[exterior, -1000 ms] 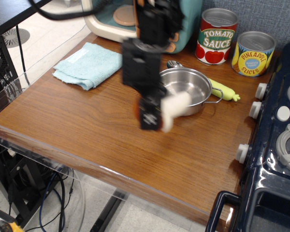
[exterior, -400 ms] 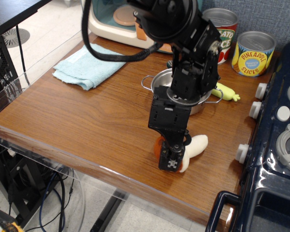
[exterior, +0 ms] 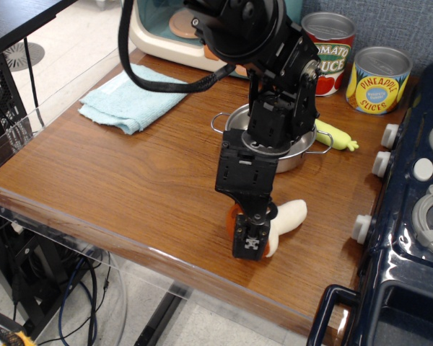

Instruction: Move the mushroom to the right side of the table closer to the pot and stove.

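The mushroom (exterior: 285, 218) lies on its side on the brown wood table (exterior: 130, 187), cream stem pointing right, its orange cap mostly hidden behind my fingers. My gripper (exterior: 250, 232) points down over the cap end and looks shut on it, low at the tabletop near the front edge. The steel pot (exterior: 297, 148) stands just behind my arm, partly hidden by it. The dark navy stove (exterior: 411, 216) fills the right side, a short way right of the mushroom.
A light blue cloth (exterior: 130, 97) lies at the back left. A teal-and-cream microwave (exterior: 166, 29) stands behind it. Two tin cans (exterior: 379, 79) stand at the back right. A yellow-green toy vegetable (exterior: 335, 135) lies beside the pot. The clear acrylic edge (exterior: 94, 249) runs along the front.
My gripper carried the mushroom from in front of the pot down and forward to the tabletop near the front edge. Since 0.4 s ago it has barely shifted left.
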